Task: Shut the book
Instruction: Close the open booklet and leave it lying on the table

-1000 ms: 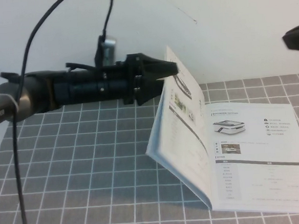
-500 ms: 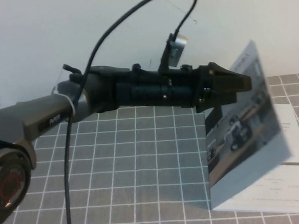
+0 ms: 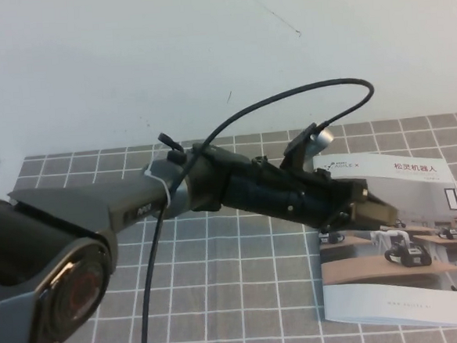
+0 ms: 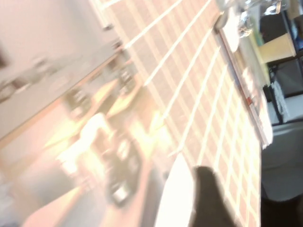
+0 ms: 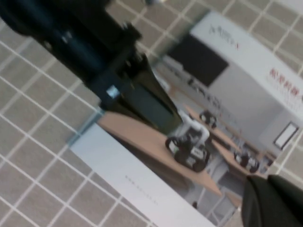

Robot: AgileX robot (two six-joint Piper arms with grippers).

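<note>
The book (image 3: 401,286) lies shut and flat on the right of the grey checked cloth, front cover up, spine toward the table's middle. My left arm reaches across from the left, and my left gripper (image 3: 380,208) is shut with its tips resting on the upper left part of the cover. The right wrist view shows the cover (image 5: 142,182) from above, with the left gripper (image 5: 166,119) pressing near the spine. My right gripper (image 5: 272,201) hovers shut above the book's far right side, holding nothing. The left part of the left wrist view is filled by the blurred cover (image 4: 71,142).
The grey checked cloth (image 3: 222,297) covers the table, with a white wall behind it. The left arm's black cable (image 3: 286,101) loops above the arm. Beyond the table's edge, the left wrist view shows room clutter (image 4: 274,47).
My left gripper swept right and down, pushing the raised cover over. The book went from open to shut and flat. My right gripper has left the high view.
</note>
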